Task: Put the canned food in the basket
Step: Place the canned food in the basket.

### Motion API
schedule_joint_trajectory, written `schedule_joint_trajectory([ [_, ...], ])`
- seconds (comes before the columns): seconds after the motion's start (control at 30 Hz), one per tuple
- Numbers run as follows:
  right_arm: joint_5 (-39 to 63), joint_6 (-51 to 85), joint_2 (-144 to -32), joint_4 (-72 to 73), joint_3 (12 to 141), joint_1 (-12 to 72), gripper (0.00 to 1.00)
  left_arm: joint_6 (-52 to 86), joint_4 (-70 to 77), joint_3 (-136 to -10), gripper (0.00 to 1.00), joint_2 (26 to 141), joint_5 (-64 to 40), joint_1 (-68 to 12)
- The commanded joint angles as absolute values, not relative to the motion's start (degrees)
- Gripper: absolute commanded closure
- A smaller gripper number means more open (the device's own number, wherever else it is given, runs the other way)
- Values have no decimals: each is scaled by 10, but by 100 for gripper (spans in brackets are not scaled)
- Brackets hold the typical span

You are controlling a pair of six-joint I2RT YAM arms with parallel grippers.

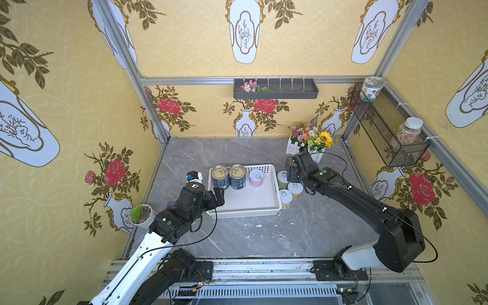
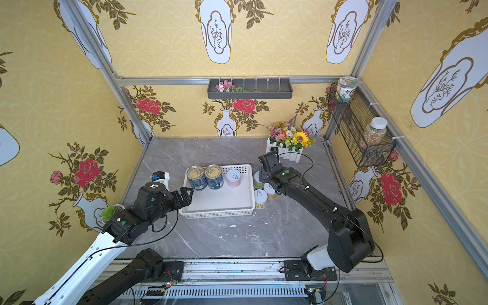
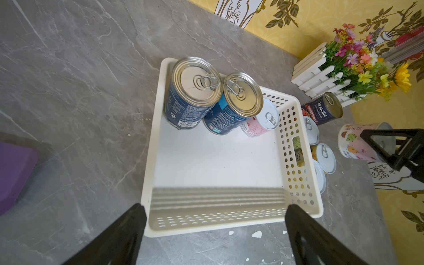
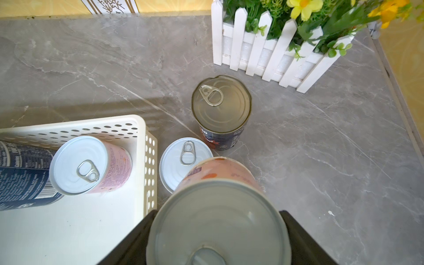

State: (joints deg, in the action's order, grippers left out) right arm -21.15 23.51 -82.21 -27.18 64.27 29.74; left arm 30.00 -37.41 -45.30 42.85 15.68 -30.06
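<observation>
Pink-labelled tin (image 4: 218, 174): rigid, smooth-walled, moderately heavy I judge; best squeezed mid-body across its round side. The right tool (image 4: 218, 238) clamps its sides just outside the basket (image 4: 140, 128), which holds 3 tins (image 1: 237, 176). Left tool (image 3: 216, 213) gapes empty.

A mock-home robot lab cell: aluminium frame (image 1: 184, 80), floral wallpaper panels (image 1: 190, 39), marble-look tabletop (image 1: 264, 237).
</observation>
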Motion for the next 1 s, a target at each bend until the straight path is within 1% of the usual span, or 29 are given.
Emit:
schedule_joint_trajectory([
  [0.0,-227,222,-817,-225,641,313,28,298,-373,-455,0,428,156,-301],
  [0.17,-219,211,-817,-195,634,351,28,297,-371,-454,0,424,156,-301],
  [0.33,-222,190,-828,-166,637,415,28,297,-372,-454,0,425,157,-301],
  [0.43,-220,187,-839,-162,645,435,28,297,-371,-452,0,423,158,-301],
  [0.7,-177,177,-880,-146,656,447,28,298,-373,-454,0,426,158,-301],
  [0.83,-137,171,-900,-139,663,451,28,297,-372,-454,0,427,157,-301],
  [0.97,-154,179,-940,-172,690,453,28,297,-373,-454,0,428,157,-301],
])
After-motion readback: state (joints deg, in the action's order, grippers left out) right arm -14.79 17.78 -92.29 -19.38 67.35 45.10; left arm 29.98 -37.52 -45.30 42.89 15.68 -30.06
